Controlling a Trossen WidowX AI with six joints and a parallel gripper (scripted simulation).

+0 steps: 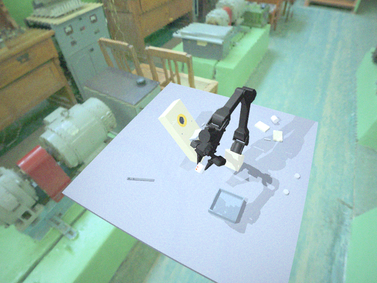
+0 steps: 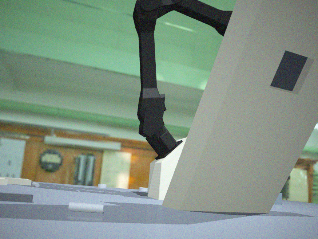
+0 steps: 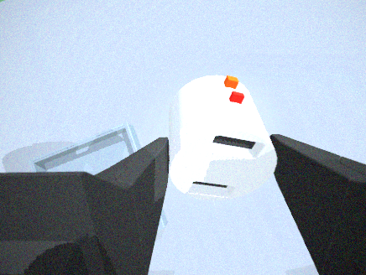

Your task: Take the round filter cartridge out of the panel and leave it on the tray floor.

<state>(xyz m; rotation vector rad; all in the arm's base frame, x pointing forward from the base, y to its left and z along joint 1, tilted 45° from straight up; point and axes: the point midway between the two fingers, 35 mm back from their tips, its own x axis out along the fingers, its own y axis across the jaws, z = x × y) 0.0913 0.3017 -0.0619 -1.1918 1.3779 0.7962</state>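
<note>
The white round filter cartridge (image 1: 199, 168) (image 3: 218, 126) is out of the service panel (image 1: 183, 142) (image 2: 231, 154). My gripper (image 1: 202, 167) (image 3: 218, 145) is shut on its sides and holds it in the air in front of the panel's lower end. Two dark slots and an orange and a red mark show on the cartridge. The panel leans, and a yellow ring (image 1: 183, 125) surrounds a dark opening in its upper face. The blue-grey tray (image 1: 221, 216) (image 3: 131, 138) lies on the table; in the wrist view it is lower left of the cartridge, partly behind a finger.
A flat grey bar (image 1: 140, 179) lies left of the tray. A white piece (image 1: 195, 134) juts from the panel beside the arm. Pale blocks (image 1: 262, 126) (image 1: 277, 135) and small white discs (image 1: 297, 176) (image 1: 285, 191) lie to the right. A white rod (image 2: 86, 207) lies behind the panel.
</note>
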